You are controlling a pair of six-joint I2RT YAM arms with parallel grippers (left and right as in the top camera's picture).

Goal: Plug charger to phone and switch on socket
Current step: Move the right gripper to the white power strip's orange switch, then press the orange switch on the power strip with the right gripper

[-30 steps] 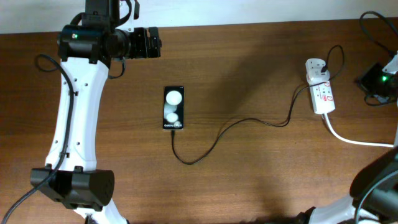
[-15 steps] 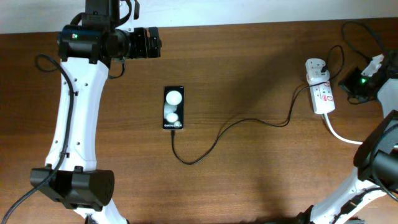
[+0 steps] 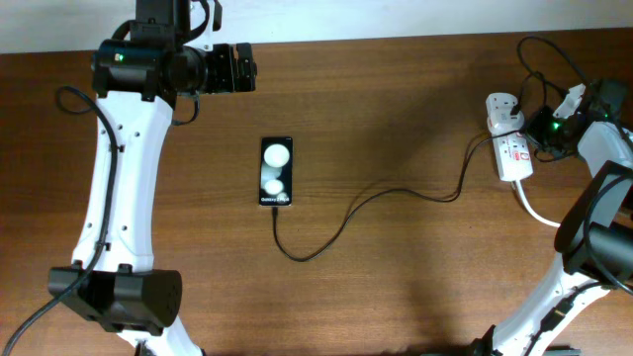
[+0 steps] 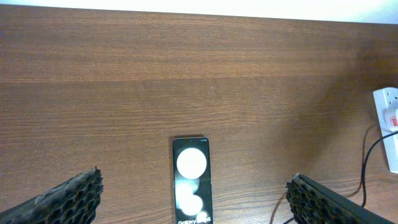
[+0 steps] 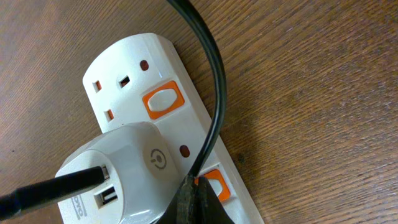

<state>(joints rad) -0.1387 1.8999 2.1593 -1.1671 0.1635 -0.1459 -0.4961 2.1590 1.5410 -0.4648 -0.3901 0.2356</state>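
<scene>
The phone [image 3: 276, 171] lies flat mid-table with its screen lit, and shows in the left wrist view [image 4: 192, 185]. The charger's black cable [image 3: 396, 193] runs from the phone's bottom edge to the white adapter [image 3: 502, 111], which sits in the socket strip [image 3: 515, 156]. My left gripper [image 3: 237, 67] is open and empty, high behind the phone [image 4: 194, 180]. My right gripper [image 3: 542, 131] is shut, its tip [image 5: 198, 196] at the orange switch [image 5: 216, 184] beside the adapter [image 5: 118, 168] on the strip [image 5: 124, 62].
A second orange switch [image 5: 163, 100] sits by the strip's free outlet. The strip's thick white cord [image 3: 554, 220] trails right. The charger's black cable [image 5: 214, 81] crosses over the strip. The table's back edge [image 3: 396, 38] lies behind.
My right gripper moved left from the table's right edge to the socket strip. The left arm, phone and cable have not moved.
</scene>
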